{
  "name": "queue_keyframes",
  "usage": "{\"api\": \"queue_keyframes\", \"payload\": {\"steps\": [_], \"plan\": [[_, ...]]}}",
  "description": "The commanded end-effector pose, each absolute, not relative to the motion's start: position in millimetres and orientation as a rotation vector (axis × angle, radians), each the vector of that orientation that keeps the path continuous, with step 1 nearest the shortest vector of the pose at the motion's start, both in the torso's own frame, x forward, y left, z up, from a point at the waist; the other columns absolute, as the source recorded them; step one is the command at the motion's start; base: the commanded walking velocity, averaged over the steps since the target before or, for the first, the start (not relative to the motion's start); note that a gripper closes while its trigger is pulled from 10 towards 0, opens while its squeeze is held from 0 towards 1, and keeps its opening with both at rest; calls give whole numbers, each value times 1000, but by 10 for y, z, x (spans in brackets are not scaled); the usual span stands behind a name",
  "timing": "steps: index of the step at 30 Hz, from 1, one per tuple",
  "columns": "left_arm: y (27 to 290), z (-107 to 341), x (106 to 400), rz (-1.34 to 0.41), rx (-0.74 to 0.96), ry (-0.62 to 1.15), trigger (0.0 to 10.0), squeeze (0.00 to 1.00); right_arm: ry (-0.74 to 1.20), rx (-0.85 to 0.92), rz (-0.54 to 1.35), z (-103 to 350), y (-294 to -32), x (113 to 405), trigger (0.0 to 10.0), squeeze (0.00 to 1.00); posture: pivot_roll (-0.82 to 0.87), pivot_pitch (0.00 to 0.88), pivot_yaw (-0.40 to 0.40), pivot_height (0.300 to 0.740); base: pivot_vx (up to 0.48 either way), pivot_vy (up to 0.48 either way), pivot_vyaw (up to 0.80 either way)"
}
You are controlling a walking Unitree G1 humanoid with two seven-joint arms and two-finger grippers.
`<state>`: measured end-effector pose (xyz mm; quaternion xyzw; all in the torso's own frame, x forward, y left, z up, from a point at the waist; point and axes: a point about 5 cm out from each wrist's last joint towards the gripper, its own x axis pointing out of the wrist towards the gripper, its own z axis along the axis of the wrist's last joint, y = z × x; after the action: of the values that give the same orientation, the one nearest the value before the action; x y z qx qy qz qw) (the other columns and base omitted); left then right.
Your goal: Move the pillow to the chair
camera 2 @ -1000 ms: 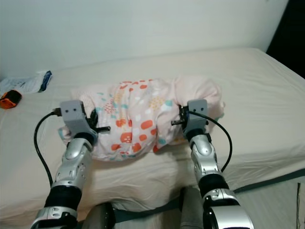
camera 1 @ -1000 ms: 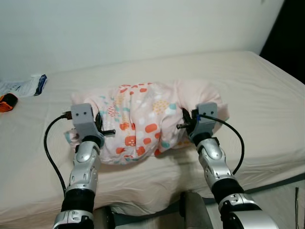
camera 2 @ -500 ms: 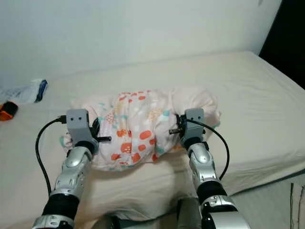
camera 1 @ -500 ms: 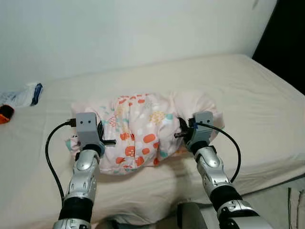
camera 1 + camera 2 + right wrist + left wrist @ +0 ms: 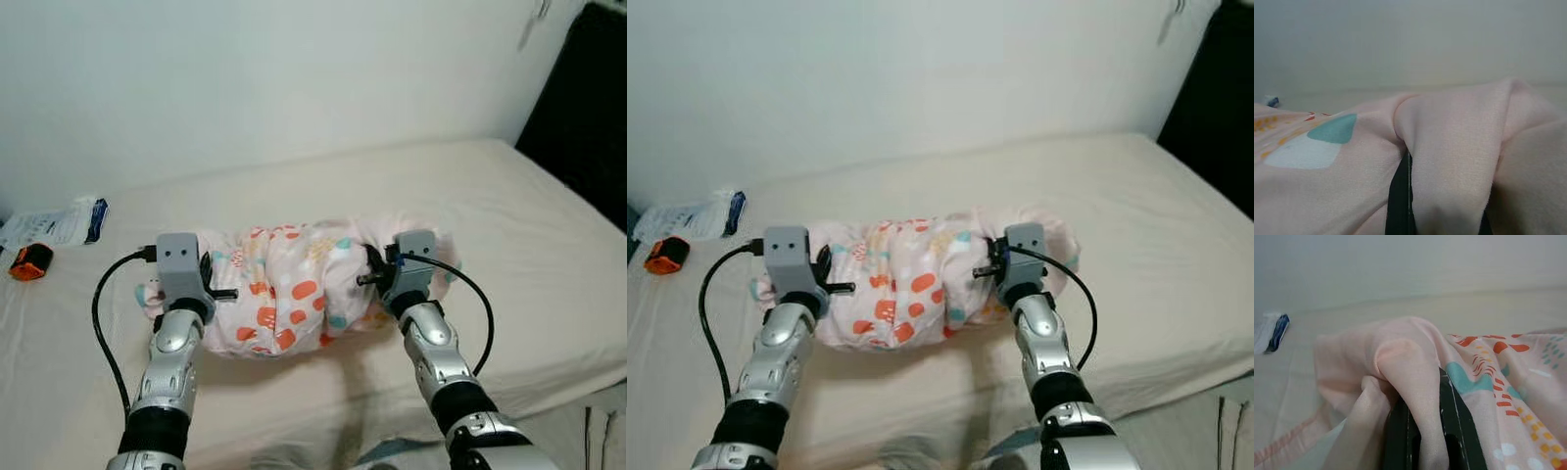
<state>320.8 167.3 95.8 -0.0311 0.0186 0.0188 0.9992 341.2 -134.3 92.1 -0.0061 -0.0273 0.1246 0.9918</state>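
- Pillow [image 5: 299, 294], pink with a coloured print, held at scene centre just above the bed [image 5: 549, 245].
- Left gripper [image 5: 1422, 431] at pillow's 9 o'clock end, fingers pinching a fabric fold.
- Right gripper [image 5: 1400, 205] at 3 o'clock end, clamped on fabric.

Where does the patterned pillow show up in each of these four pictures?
Left eye view: pillow at centre, between both grippers.
Right eye view: centre, slightly left.
Left wrist view: its fabric bunches over the black fingers.
Right wrist view: pink folds across the foreground.
Shared landmark: the blue-edged packet on the bed.
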Motion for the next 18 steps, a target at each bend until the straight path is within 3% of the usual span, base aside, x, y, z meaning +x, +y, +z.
{"api": "queue_keyframes", "payload": {"steps": [1,18], "plan": [[1581,1074,3230,-12,-35,-36,10000,0,-99,-31,324,1013,-1189,3430,10000,0,-55,0,15,735,0,0,0],[1562,1053,3227,-17,-33,-31,10000,0,0,-46,341,845,-1175,3396,10000,0,-56,0,12,740,0,0,0]]}}
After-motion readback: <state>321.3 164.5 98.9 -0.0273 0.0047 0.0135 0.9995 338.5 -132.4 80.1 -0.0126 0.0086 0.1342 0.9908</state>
